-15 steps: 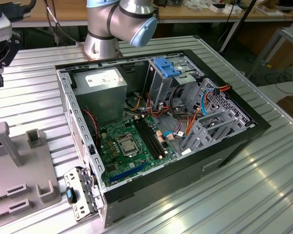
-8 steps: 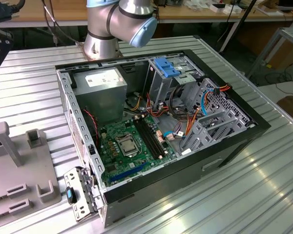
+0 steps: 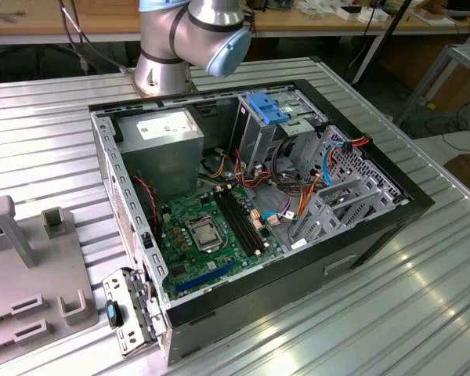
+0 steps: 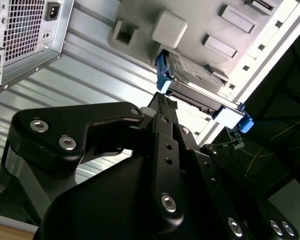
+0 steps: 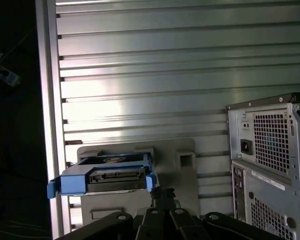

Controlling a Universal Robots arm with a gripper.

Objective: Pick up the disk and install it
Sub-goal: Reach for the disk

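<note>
Well, the disk (image 5: pixel 115 176) is a flat grey metal box with a bright blue frame around it. A blue tab sticks out at each end. In the first wrist view I see its dark end face and a bit of its shiny top. It rests on a grey holder (image 5: pixel 186 150) that sits right at the edge of the table (image 5: pixel 165 75). The table is made of long silver ribs.

The claw (image 5: pixel 162 193) is black and hangs just beside one blue end of the disk. I cannot tell if it touches the frame. The claw is pressed together.

In the second wrist view a pale block (image 4: pixel 169 29) of the holder stands up just behind the disk.

The case (image 3: pixel 360 235) lies open on its side in the middle of the table. It is close beside the holder, which is at the exterior view's left. Inside the case are a green board (image 3: pixel 211 235), a grey power box (image 3: pixel 160 137) and bunches of coloured wires (image 3: pixel 298 196). There is also a tall metal cage (image 3: pixel 258 137) with a blue bracket (image 3: pixel 266 107) on top. The arm (image 3: pixel 192 39) has a fat silver and blue joint, and it stands by the power box end of the case.
</note>
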